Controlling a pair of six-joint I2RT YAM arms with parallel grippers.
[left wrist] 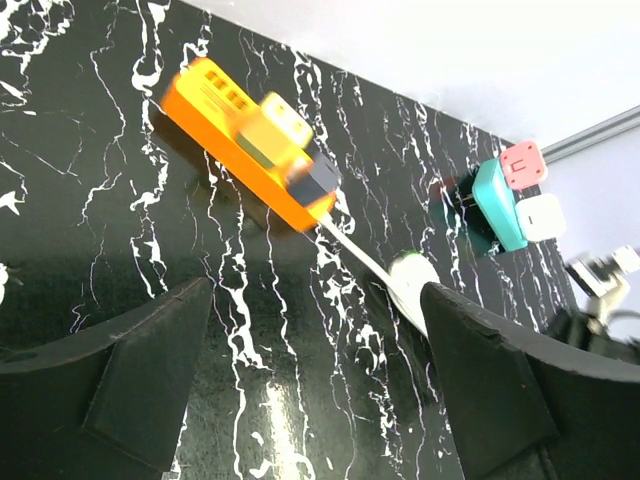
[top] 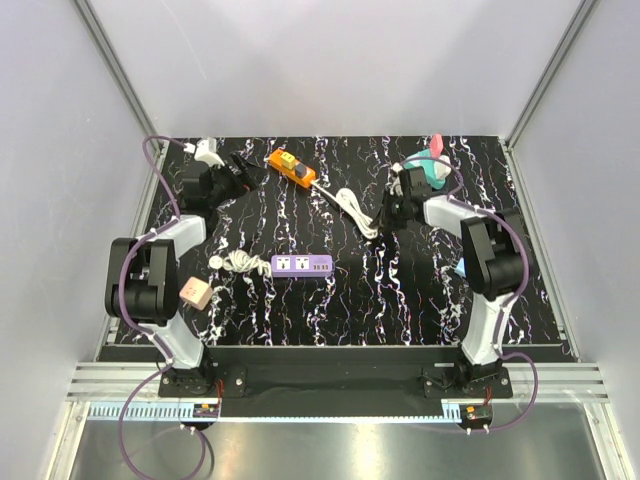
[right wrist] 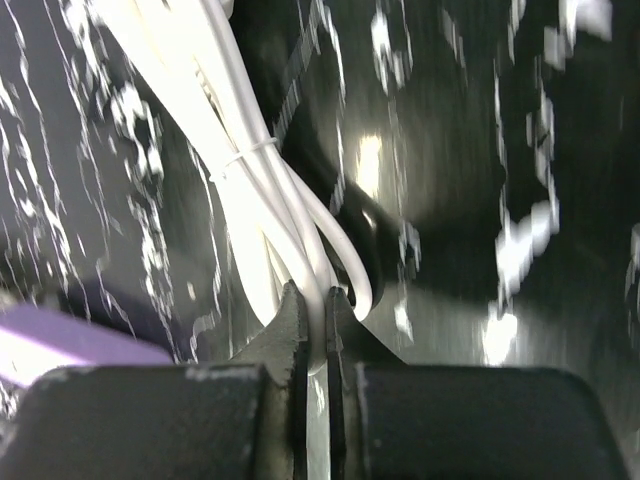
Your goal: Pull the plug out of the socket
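Right gripper pinched tight on bundled white cable.
Left gripper gapes empty; unbraced, the orange plastic power strip may slide with its grey plug.

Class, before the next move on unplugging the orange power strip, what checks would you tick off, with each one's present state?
1. Grey plug seated in orange power strip: ok.
2. Left gripper open: ok.
3. Plug between the left fingers: not ok, it lies ahead of them.
4. Right gripper shut on white cable: ok.
5. Cable slack enough for pulling: cannot tell.
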